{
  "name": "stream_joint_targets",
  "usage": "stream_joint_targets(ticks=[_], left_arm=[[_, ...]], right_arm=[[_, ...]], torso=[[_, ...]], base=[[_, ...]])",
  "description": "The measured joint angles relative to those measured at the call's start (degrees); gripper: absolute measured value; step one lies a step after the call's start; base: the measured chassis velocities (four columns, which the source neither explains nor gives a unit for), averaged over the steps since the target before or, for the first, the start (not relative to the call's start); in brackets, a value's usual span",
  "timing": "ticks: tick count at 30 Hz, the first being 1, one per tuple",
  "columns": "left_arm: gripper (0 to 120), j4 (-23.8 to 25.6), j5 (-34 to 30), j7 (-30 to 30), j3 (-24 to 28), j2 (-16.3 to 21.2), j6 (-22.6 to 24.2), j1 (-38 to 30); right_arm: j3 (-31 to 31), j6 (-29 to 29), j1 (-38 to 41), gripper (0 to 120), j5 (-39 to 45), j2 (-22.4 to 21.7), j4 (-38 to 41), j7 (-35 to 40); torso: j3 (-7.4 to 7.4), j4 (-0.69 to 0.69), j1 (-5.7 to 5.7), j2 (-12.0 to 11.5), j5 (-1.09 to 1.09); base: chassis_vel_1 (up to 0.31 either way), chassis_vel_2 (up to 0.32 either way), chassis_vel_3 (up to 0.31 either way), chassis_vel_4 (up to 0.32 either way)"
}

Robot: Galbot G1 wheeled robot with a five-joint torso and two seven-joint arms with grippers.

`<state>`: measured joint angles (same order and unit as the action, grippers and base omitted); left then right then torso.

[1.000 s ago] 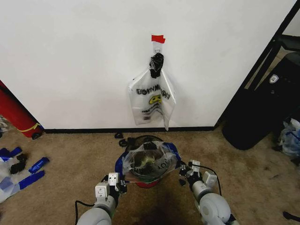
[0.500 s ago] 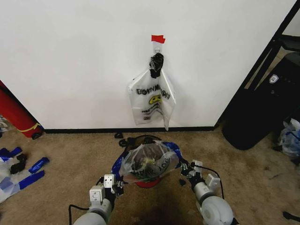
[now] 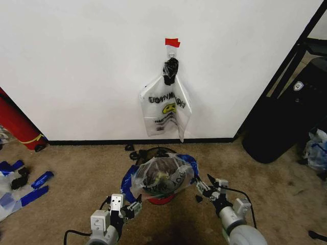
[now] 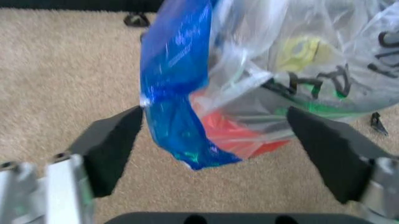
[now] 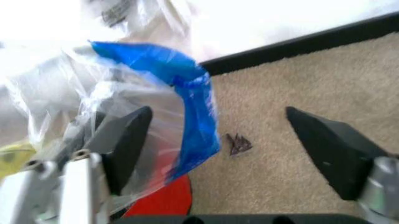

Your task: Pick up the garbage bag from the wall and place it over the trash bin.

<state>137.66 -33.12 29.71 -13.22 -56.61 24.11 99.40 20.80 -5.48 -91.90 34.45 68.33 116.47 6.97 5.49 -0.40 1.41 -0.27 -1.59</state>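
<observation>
Now your bag (image 3: 162,176) sits draped over the bin (image 3: 161,198), near the wall (image 3: 76,61), so its mouth stays wide. Your left end effector (image 3: 134,206) and right end effector (image 3: 206,187) are both spread wide, holding nothing, just beside the bag's blue tape (image 4: 177,93).

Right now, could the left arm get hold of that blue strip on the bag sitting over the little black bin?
Probably yes. The left gripper is open, with the garbage bag's blue tape strip hanging right in front of it, just beyond the fingers. Only carpet lies between, though the bag's loose plastic may shift.
</observation>
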Motion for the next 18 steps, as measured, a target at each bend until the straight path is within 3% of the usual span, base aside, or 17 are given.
stream_joint_targets(ticks=[4, 7, 11, 16, 18], left_arm=[[104, 1.9, 1.7, 0.2, -1.2, 0.5, -0.5, 1.6], [109, 3.3, 2.6, 0.7, -1.7, 0.7, -1.4, 2.4], [114, 4.7, 9.8, 3.3, -2.0, 0.0, -11.9, 2.4], [115, 3.6, 8.9, 0.4, -2.9, 1.7, -17.2, -1.1], [113, 0.6, 7.4, -2.3, -3.0, 3.0, -19.6, -5.7]], right_arm=[[1.4, 1.9, -1.8, 97, -0.4, 0.0, 1.2, -0.8], [2.3, 4.3, -2.8, 100, -1.1, 0.2, 2.0, -1.3], [5.2, 13.7, -5.1, 100, -1.2, 2.1, 3.4, -1.5], [7.8, 20.4, -5.8, 100, -4.1, 4.3, 3.7, -3.2], [9.1, 23.1, -6.0, 100, -7.3, 5.5, 4.1, -4.4]], torso=[[0.0, 0.0, 0.0, 0.0, 0.0], [0.0, 0.02, 0.0, 0.0, 0.01], [0.0, 0.01, 0.0, 0.0, 0.0], [0.0, 0.0, 0.0, 0.0, 0.01], [0.01, 0.0, 0.0, 0.0, 0.0]], base=[[0.0, 0.0, 0.0, 0.0], [0.0, 0.0, 0.0, 0.0], [0.0, 0.0, 0.0, 0.0], [0.0, 0.0, 0.0, 0.0], [0.0, 0.0, 0.0, 0.0]])
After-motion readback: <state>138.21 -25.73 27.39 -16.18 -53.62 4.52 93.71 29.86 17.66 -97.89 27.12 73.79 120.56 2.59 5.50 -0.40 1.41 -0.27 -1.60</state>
